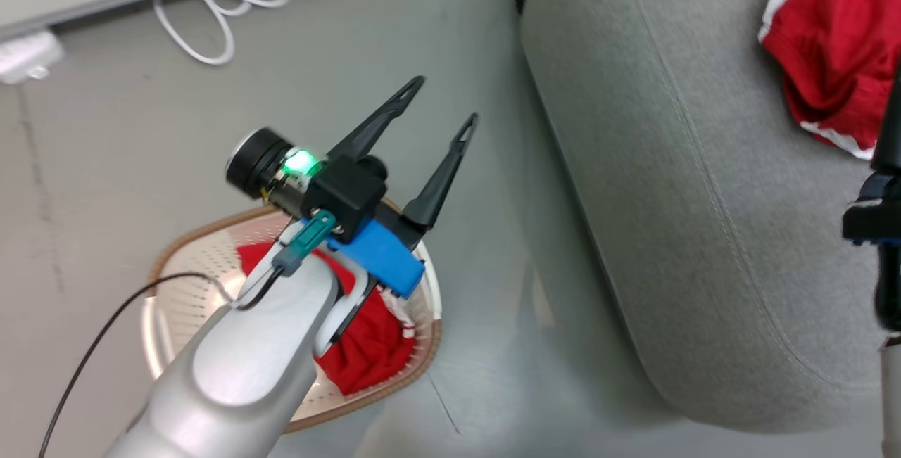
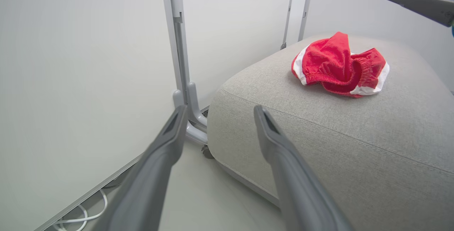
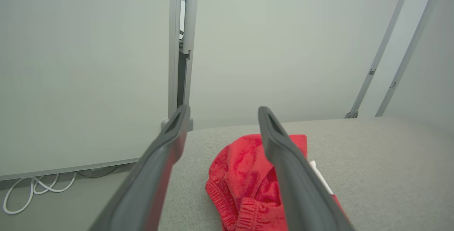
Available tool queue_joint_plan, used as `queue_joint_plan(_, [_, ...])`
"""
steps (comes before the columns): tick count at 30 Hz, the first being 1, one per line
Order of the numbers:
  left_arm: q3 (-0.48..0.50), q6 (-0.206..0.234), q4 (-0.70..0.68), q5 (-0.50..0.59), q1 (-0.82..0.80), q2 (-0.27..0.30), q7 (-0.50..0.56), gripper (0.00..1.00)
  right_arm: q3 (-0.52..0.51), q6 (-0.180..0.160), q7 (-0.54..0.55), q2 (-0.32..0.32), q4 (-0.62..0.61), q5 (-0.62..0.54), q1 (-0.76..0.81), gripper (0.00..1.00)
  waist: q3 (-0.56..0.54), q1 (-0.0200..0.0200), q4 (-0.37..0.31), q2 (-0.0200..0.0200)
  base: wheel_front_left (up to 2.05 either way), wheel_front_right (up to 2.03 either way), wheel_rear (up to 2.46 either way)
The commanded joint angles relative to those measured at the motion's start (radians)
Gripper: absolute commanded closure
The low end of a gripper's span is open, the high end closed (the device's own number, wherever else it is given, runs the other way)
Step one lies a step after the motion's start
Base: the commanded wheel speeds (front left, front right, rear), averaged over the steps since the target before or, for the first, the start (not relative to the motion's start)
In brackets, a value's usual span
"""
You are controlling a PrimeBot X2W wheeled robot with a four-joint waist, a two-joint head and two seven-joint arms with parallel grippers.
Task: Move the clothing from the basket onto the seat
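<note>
**While one garment [image 1: 830, 50] lies on the seat [image 1: 704, 198], the other garment [image 1: 373, 359] sits in the basket [image 1: 169, 324]**

As the head view looks down, a smooth, matt grey floor [image 1: 317, 106] takes the middle of the room; white cables [image 1: 218, 15] loop at 11 o'clock below a flat, pale wall panel [image 2: 71, 64]; slim metal posts [image 2: 179, 46], seen in the wrist views, stand upright beside it; a thin black cable [image 1: 91, 345] trails at 8 o'clock.

The seat, a broad cushion of light grey woven fabric with rounded corners and a stitched seam, runs from 1 to 4 o'clock; the one garment, bright red soft cloth with white trim and a gathered elastic edge, lies crumpled on it at 2 o'clock, well clear of the seat's edge.

The basket stands on the floor at 7 o'clock, near the seat yet apart from it; it is cream perforated plastic with a brown rim and rounded corners; the other garment lies bunched inside, partly hidden by the pale, glossy left forearm [image 1: 246, 359].

The left gripper [image 1: 445, 98] hovers above the basket's 1 o'clock side; its two long, dark, tapering fingers are spread and empty, pointing toward 1 o'clock.

The right gripper [image 3: 223, 109] hangs above the seat; its fingers stand wide apart, grasping nothing; in the right wrist view the one garment lies loose beneath them at 6 o'clock.
</note>
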Motion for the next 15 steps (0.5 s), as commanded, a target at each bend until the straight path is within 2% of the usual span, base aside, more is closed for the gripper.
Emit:
queue_joint_plan(1, [0.020,0.006,-0.004,-0.007,0.037,0.002,-0.004,0.00,0.012,-0.001,-0.001,0.005,-0.013,-0.006,0.027,0.00,-0.075,0.0003,0.071,0.0000,0.00,0.00,0.00])
queue_joint_plan(15, [0.291,0.026,-0.069,0.023,0.289,-0.013,-0.004,0.00,0.157,-0.001,-0.001,0.080,-0.042,-0.007,0.166,0.00,-0.260,0.0003,0.245,0.0000,0.00,0.00,0.00])
